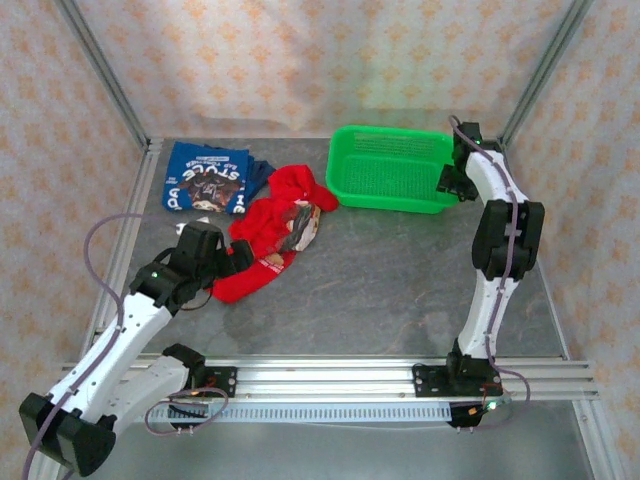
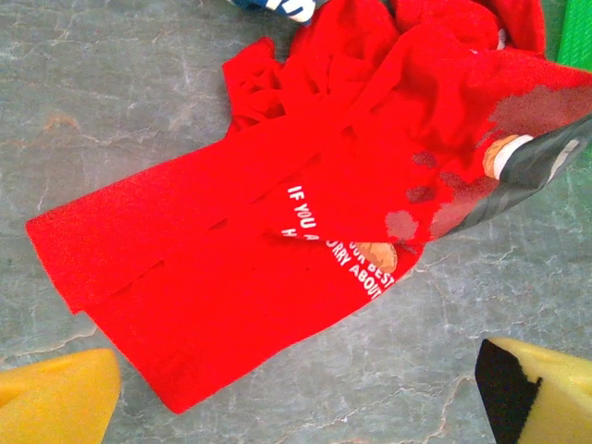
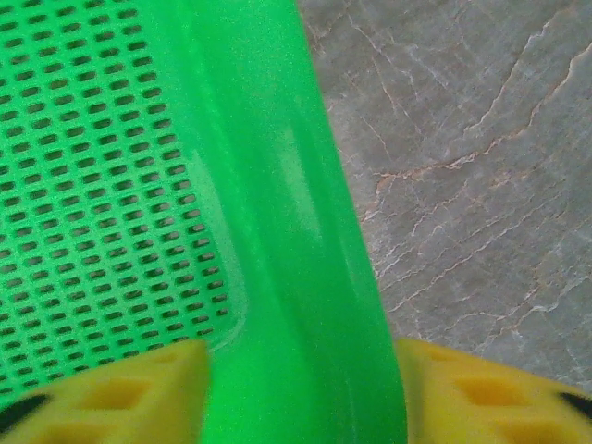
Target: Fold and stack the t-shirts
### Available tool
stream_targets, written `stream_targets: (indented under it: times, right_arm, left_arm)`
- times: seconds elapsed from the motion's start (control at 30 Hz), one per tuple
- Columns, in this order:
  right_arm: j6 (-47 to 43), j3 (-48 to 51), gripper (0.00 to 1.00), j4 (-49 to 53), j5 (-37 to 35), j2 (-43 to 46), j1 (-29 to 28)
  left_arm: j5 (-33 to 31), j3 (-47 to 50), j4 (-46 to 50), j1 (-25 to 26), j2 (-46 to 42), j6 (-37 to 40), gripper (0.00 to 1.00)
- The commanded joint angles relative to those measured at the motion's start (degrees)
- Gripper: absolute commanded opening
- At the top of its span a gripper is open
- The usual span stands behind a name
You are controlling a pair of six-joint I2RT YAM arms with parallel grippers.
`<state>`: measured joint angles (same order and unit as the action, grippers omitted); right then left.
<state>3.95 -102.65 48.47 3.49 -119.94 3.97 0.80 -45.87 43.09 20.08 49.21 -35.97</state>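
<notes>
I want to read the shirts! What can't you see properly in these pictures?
- Red t-shirt, left wrist view: its own folds cover part of the white lettering.
- Blue t-shirt, top view: print too small to read.
- Right tool, right wrist view: the bottom edge cuts off its pads, so a grip on the green basket rim is unclear.

Tee (image 1: 205, 180) back-L, 2nd tee (image 1: 268, 240) just R, basket (image 1: 390, 170) back-R

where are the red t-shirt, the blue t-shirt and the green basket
red t-shirt (image 1: 265, 225), top external view, plain red cloth left of its print
blue t-shirt (image 1: 205, 182), top external view, on its printed front
green basket (image 1: 385, 200), top external view, on its near wall
</notes>
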Motion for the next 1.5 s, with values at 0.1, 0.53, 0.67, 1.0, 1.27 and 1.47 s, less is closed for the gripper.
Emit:
stream_targets:
  times: [0.1,0.53,0.67,1.0,1.27,1.47]
  right_arm:
    - [4.0,8.3,0.24,-2.5,-0.4,6.6,0.4]
    - [52.0,42.2,0.00,-4.9,-11.7,36.9,0.4]
    - [65.3,49.7,0.00,-5.8,-14.7,43.9,0.5]
    - [84.9,55.0,0.00,-9.0,-16.5,45.7,1.3]
    - [79.5,48.1,0.19,-14.3,-10.4,35.4,2.7]
    - [65.4,45.2,0.82,-17.1,-2.0,36.1,2.7]
  left_arm:
    - [-2.2,1.2,-1.0,-1.0,1.6,2.5,1.00]
    - [2.0,-2.6,-9.8,-1.8,16.6,7.2,1.00]
    - [3.0,-4.2,-10.0,-2.0,18.5,8.6,1.00]
    - [2.4,-3.1,-9.0,-2.3,17.8,7.9,1.00]
    - [-0.8,-2.6,-4.3,-5.3,16.2,5.7,1.00]
    - [1.7,-2.5,3.5,-16.0,14.9,2.4,1.00]
